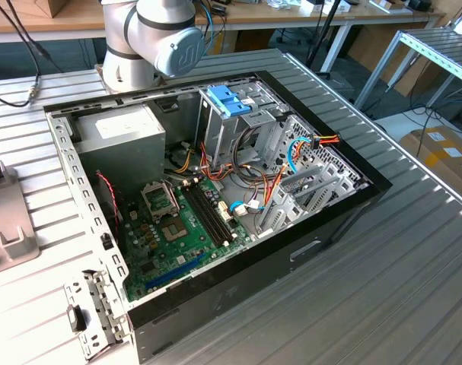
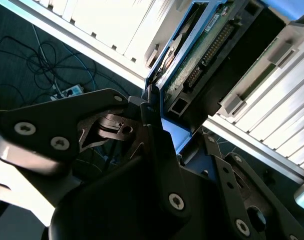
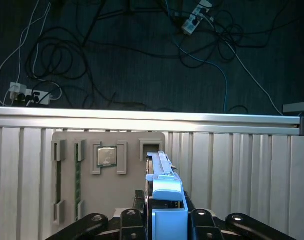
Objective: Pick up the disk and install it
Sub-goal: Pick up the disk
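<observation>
One grey tray (image 1: 6, 228) is lying at the exterior view's left on the ribbed desk (image 1: 383, 289), close beside the open computer case (image 1: 291, 258). The case is lying on its side with the panel off, so its inside is facing up for work from above. The drive cage (image 1: 229, 99) with light-blue handles is standing toward the far wall, past the green circuit board (image 1: 181, 236). In the first wrist view the gripper (image 3: 166, 220) is clenching the disk (image 3: 164, 182) by its broad faces, holding it on edge with its blue side pieces toward the camera, probably so it cannot twist. The disk is hanging over what looks like the same tray, near the processor chip (image 3: 106, 156) sitting in its recess. Whether the disk is clear of its slot, I cannot tell.
</observation>
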Controlling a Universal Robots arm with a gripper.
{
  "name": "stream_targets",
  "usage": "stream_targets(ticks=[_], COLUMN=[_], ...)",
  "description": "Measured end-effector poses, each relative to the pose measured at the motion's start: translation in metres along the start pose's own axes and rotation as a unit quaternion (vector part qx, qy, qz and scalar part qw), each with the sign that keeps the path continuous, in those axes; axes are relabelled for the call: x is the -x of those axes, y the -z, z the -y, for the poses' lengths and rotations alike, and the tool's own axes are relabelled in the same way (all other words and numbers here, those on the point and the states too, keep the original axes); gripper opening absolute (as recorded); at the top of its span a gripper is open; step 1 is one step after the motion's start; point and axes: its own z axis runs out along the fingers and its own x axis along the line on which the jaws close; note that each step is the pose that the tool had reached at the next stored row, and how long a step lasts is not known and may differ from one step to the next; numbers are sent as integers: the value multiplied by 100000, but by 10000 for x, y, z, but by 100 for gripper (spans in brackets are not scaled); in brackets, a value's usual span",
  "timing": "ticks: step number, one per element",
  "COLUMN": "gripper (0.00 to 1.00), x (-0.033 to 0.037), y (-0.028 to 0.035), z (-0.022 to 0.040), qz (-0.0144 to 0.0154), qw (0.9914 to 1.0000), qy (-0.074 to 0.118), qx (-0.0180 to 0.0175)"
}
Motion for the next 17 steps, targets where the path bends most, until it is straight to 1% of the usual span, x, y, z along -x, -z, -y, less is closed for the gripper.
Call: stream_targets(ticks=[10, 12, 17], gripper=[37, 37, 37], x=[2, 3, 5], y=[66, 100, 153], z=[-2, -3, -4], qz=[-1, -1, -1], qw=[100000, 100000, 100000], qy=[1, 1, 4], qx=[-1, -3, -1])
